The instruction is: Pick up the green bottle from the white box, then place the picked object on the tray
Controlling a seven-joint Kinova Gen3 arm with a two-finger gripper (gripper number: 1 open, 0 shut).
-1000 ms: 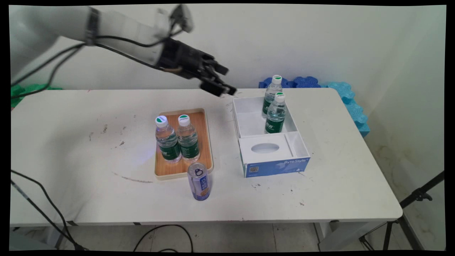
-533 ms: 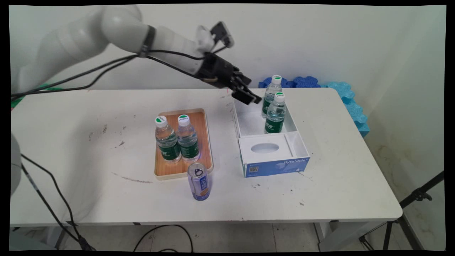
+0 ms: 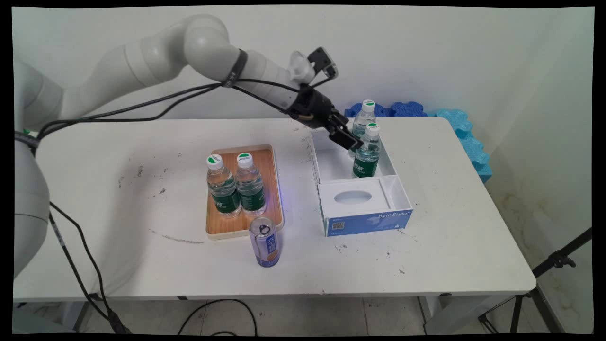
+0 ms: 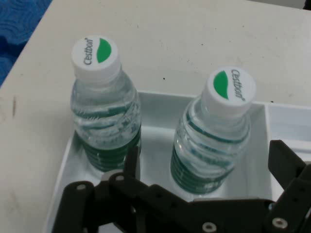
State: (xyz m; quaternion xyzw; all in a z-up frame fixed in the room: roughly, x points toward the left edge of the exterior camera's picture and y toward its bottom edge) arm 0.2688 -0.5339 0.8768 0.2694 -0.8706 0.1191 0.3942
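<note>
A white box [image 3: 326, 163] with a blue front wall lettered "ByteStyle" is shown right of the table's [image 3: 426, 246] centre. Two water bottles stand upright in its far compartment: a nearer bottle [image 3: 367, 151] and a farther bottle [image 3: 360, 124] at the far wall. The near compartment is covered by a white insert with an oval opening [image 3: 353, 197]. A wooden tray [image 3: 270, 166] left of the box carries two more upright bottles [image 3: 223, 185] [image 3: 249, 183] side by side. A can [image 3: 265, 241] stands just off the tray's near edge.

The gripper [image 3: 348, 138] is held over the box's far compartment, just beside the nearer bottle, its fingers spread wide and nothing held. In the hand view that bottle [image 4: 214, 131] lies between the fingers [image 4: 284, 160], the other bottle [image 4: 104, 121] to the side. The caps are lettered "Cestbon" beside a green leaf.
</note>
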